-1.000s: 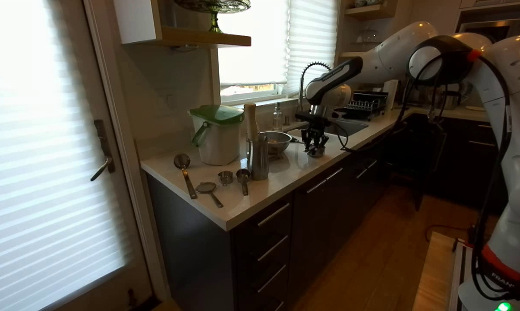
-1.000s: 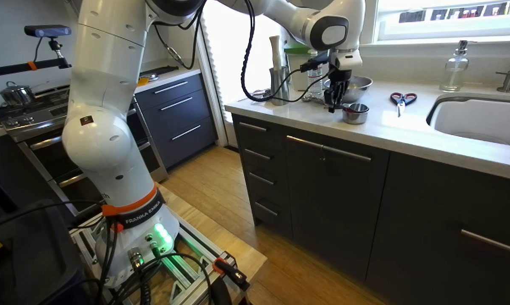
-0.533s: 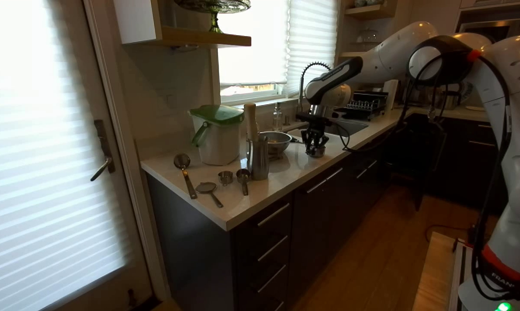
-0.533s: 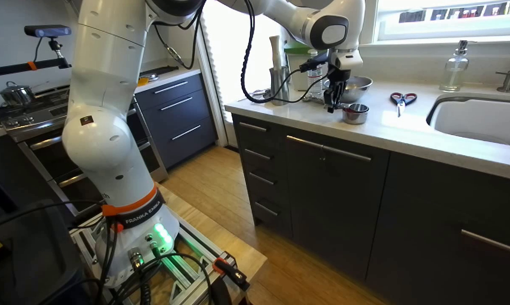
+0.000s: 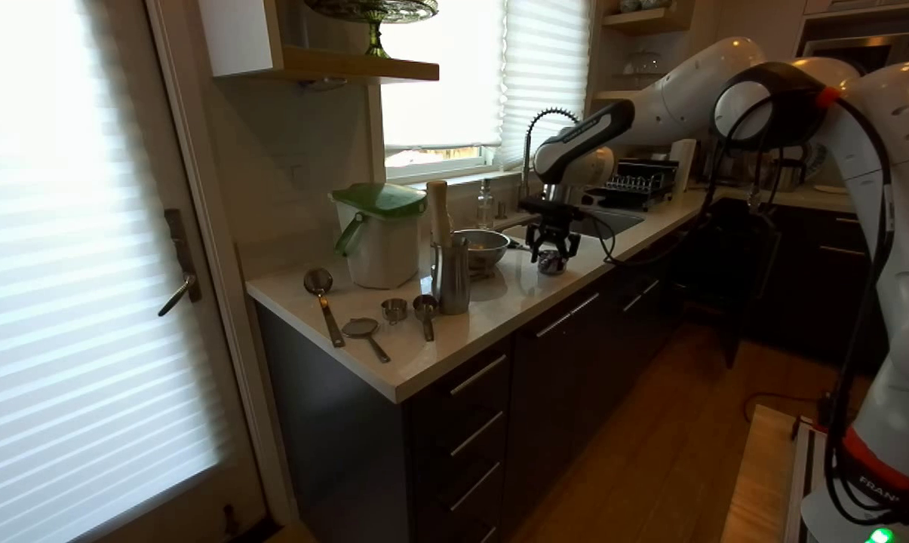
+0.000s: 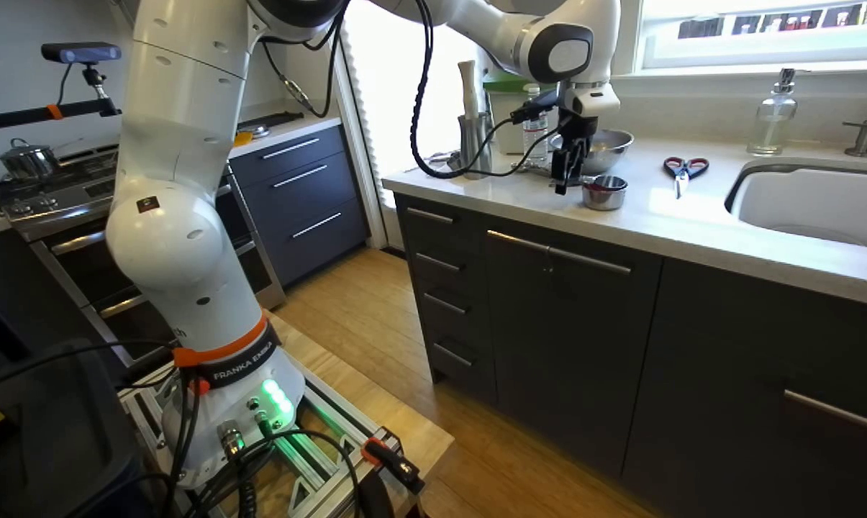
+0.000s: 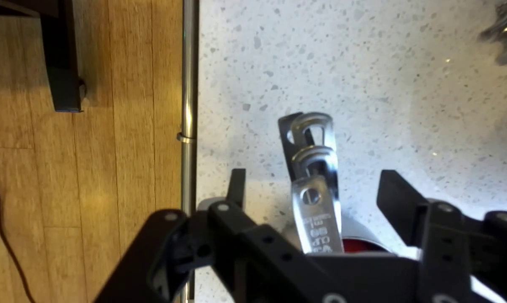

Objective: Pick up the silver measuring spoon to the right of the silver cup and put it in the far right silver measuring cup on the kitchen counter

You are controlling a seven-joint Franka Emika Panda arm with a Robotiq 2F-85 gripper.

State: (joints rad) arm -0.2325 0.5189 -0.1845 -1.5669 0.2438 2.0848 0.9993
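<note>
On the off-white kitchen counter (image 7: 253, 63) sits the far right silver measuring cup (image 6: 604, 196), low and round, also visible below my fingers as a small silver cup (image 5: 551, 267). In the wrist view several silver handles (image 7: 318, 219) lie stacked at it, the top one engraved; a red inside (image 7: 358, 245) shows at the rim. Which piece is the silver measuring spoon I cannot tell, as the bowls are mostly behind the gripper. My gripper (image 7: 313, 171) is open, its fingers on both sides of the handles with a gap to each.
A steel cylinder (image 5: 452, 283) holds a wooden pin. Near it stand a metal bowl (image 6: 609, 150) and a green-lidded bin (image 5: 382, 245). A scoop (image 5: 425, 305), small cup (image 5: 394, 311), strainer (image 5: 360, 328) and ladle (image 5: 318, 281) lie toward the counter end. Scissors (image 6: 685, 170) and the sink (image 6: 807, 205) are opposite.
The fingers, close together at the cup half a second ago, have spread wide apart. The cup stays in its place, and the arm has barely moved.
</note>
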